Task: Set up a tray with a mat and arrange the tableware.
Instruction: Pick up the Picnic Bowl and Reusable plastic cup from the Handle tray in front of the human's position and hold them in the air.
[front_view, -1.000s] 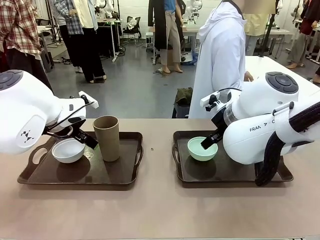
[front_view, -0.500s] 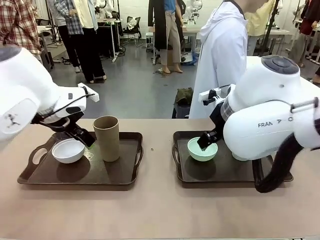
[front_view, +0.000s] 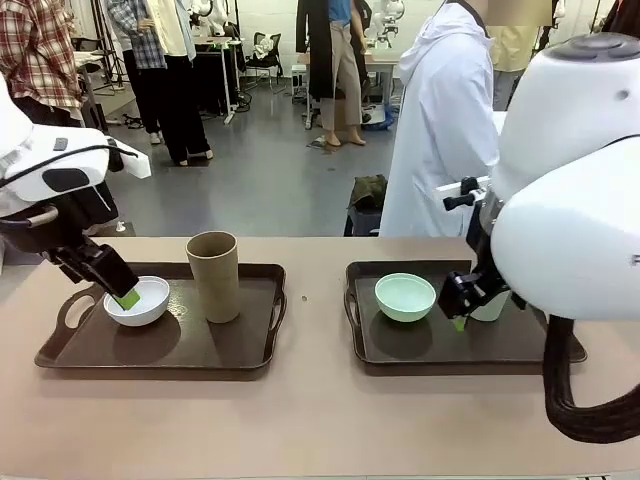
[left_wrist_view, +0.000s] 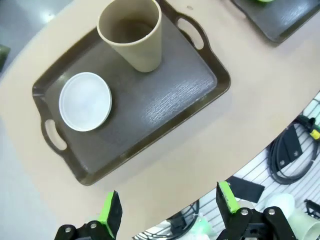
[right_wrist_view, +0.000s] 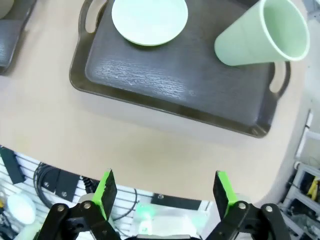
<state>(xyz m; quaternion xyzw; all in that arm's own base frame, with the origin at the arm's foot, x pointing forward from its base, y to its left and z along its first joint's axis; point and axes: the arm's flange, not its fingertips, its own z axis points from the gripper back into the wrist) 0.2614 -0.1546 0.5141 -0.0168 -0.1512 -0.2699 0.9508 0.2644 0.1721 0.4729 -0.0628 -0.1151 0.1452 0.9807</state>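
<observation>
Two dark trays lie on the table. On the left tray (front_view: 250, 345) stand a white bowl (front_view: 145, 302) and a brown tumbler (front_view: 213, 276). My left gripper (front_view: 112, 285) hangs open above the bowl's left rim; from its wrist camera the left gripper (left_wrist_view: 167, 207) looks down on bowl (left_wrist_view: 85, 101) and tumbler (left_wrist_view: 131, 35). The right tray (front_view: 400, 350) carries a mint bowl (front_view: 405, 296) and a pale green tumbler (front_view: 492, 308), which is partly behind my open right gripper (front_view: 460, 303). Bowl (right_wrist_view: 149, 20) and tumbler (right_wrist_view: 260, 35) lie ahead of the right gripper (right_wrist_view: 162, 187). I cannot tell a mat apart from the wood-grain tray floors.
A person in a white coat (front_view: 440, 130) stands at the far side, behind the right tray. Bare tabletop (front_view: 315, 330) runs between the trays and along the near edge. Other people stand farther back in the room.
Both arms have risen and drawn back outward. The left gripper went from beside the brown tumbler to the bowl's left side. The right gripper went from the mint bowl toward the pale green tumbler.
</observation>
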